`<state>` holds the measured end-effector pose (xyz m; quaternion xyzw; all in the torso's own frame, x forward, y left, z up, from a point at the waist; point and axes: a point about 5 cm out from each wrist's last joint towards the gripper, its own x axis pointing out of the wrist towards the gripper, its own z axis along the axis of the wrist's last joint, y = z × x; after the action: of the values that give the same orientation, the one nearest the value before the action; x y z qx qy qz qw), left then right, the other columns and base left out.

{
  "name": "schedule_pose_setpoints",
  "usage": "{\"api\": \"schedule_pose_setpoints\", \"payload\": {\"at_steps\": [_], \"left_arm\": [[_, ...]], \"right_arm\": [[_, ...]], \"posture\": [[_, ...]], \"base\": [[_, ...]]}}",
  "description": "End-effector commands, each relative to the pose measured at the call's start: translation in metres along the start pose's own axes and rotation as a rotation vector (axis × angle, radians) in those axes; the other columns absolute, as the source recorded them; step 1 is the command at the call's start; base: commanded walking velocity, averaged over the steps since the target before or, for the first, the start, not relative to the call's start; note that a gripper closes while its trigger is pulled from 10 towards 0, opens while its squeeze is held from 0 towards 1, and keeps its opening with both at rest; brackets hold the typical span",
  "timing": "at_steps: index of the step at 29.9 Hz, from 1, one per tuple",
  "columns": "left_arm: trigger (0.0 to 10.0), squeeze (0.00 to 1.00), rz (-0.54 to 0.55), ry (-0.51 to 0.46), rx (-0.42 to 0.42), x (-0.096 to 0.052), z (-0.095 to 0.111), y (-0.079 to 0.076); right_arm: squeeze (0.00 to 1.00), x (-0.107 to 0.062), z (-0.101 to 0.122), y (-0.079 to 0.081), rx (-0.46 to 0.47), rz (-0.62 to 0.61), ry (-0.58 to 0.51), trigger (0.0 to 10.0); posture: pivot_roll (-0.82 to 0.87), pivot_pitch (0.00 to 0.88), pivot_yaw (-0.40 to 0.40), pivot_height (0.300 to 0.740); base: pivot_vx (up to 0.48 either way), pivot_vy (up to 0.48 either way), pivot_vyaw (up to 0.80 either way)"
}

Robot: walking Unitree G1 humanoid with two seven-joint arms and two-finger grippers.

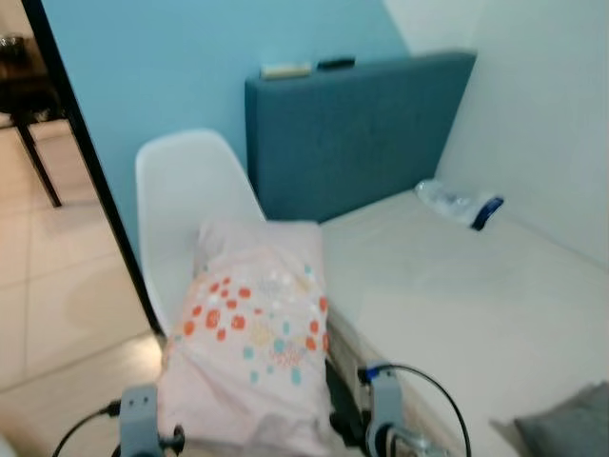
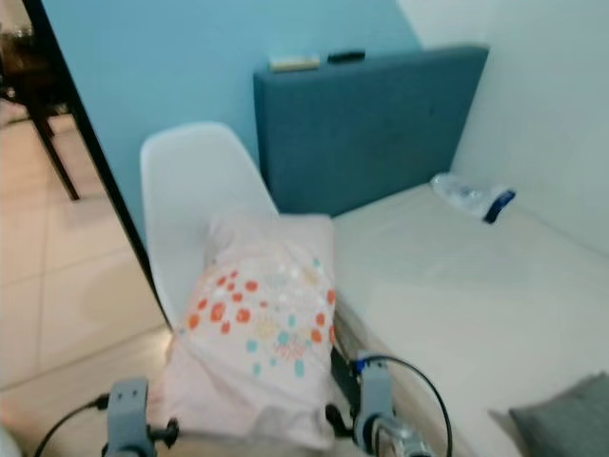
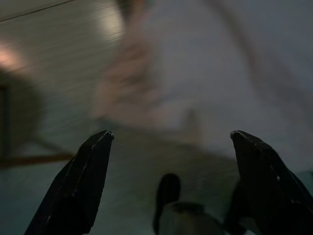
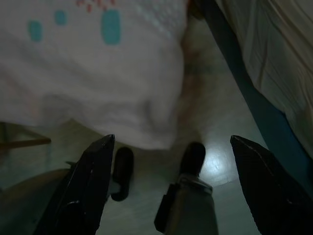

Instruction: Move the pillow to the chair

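A pale pink pillow (image 1: 252, 333) with orange and teal dots lies on the seat of a white plastic chair (image 1: 186, 181) and leans against its back. The pillow's near end hangs over the seat's front edge. Both arms are low in front of the chair, the left arm (image 1: 138, 419) at the pillow's left corner and the right arm (image 1: 385, 409) at its right corner. My left gripper (image 3: 171, 134) is open with nothing between its fingers. My right gripper (image 4: 171, 139) is open just below the pillow's hanging edge (image 4: 98, 88), holding nothing.
A bed (image 1: 457, 295) with a teal headboard (image 1: 352, 133) stands right beside the chair. A plastic bottle (image 1: 457, 202) lies on it, and a grey cushion (image 1: 566, 428) sits at its near corner. A dark door frame (image 1: 90, 162) runs behind the chair. Tiled floor (image 1: 57, 286) lies to the left.
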<state>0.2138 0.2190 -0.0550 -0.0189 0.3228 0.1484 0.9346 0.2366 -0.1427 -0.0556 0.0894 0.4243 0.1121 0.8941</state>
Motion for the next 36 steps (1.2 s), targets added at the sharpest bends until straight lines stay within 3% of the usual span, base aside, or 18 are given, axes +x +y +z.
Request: {"api": "schedule_pose_setpoints", "payload": {"at_steps": [1, 10, 27, 36], "left_arm": [[10.0, 0.00, 0.011, 0.032, -0.005, -0.003, -0.009, 0.003], [10.0, 0.00, -0.011, 0.028, -0.014, -0.004, -0.010, -0.001], [10.0, 0.00, -0.026, 0.028, 0.035, -0.004, -0.011, -0.003], [10.0, 0.00, -0.044, 0.038, 0.103, -0.006, -0.016, -0.005]], "right_arm": [[0.00, 0.000, -0.006, 0.001, -0.002, -0.002, 0.026, 10.0], [0.00, -0.001, -0.008, -0.001, -0.002, -0.008, 0.034, 10.0], [0.00, -0.002, -0.010, -0.005, -0.024, -0.036, 0.048, 10.0], [0.00, -0.004, -0.014, -0.011, -0.014, -0.082, 0.063, 10.0]], "posture": [[0.16, 0.000, -0.088, 0.740], [0.15, 0.000, -0.087, 0.740], [0.15, 0.000, -0.087, 0.740], [0.15, 0.000, -0.084, 0.740]], "base": [[-0.480, 0.000, 0.00], [-0.472, 0.000, 0.00], [0.000, 0.000, 0.00], [0.000, 0.000, -0.78]]}}
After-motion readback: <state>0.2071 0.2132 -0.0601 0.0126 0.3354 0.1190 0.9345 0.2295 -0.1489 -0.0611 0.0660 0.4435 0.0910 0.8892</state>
